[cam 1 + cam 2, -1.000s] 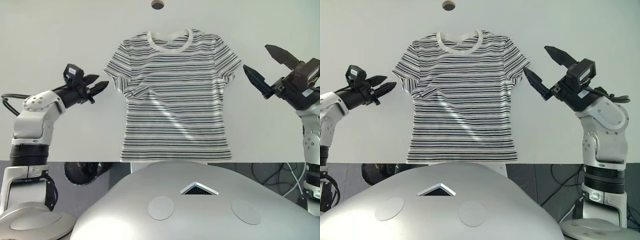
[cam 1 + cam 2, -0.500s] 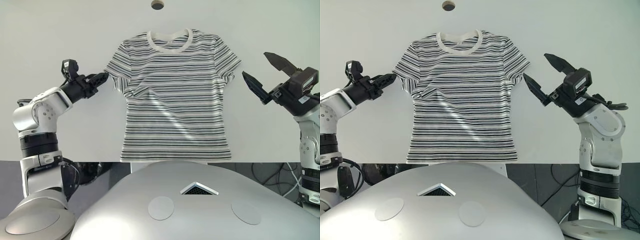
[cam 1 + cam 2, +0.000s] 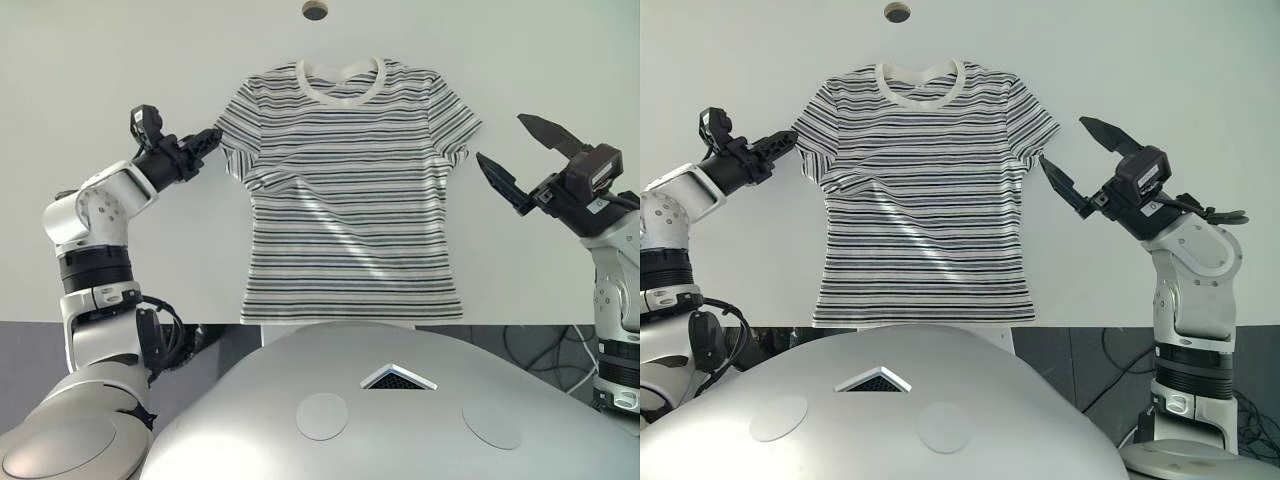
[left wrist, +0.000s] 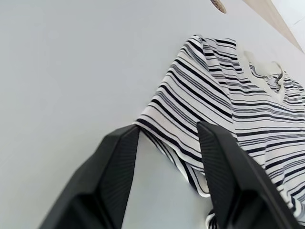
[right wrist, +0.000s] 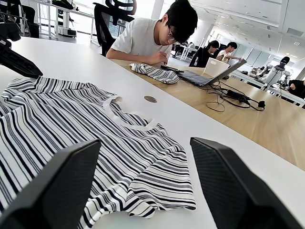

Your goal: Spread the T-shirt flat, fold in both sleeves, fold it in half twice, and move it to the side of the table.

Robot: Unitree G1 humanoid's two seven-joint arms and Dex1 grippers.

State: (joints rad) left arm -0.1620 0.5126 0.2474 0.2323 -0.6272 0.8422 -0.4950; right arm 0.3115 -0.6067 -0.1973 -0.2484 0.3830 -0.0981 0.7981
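At frame centre we find the T-shirt (image 3: 350, 190) flat on the table (image 3: 90, 60), long axis vertical, collar toward the top. Left gripper (image 3: 207, 141), fingers apart, sits at one sleeve edge. Right gripper (image 3: 499, 137), spread wide, is near the other. Tabletop extends on both sides.

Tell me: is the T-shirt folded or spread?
Spread. The T-shirt lies open on the table, both sleeves out sideways, unfolded.
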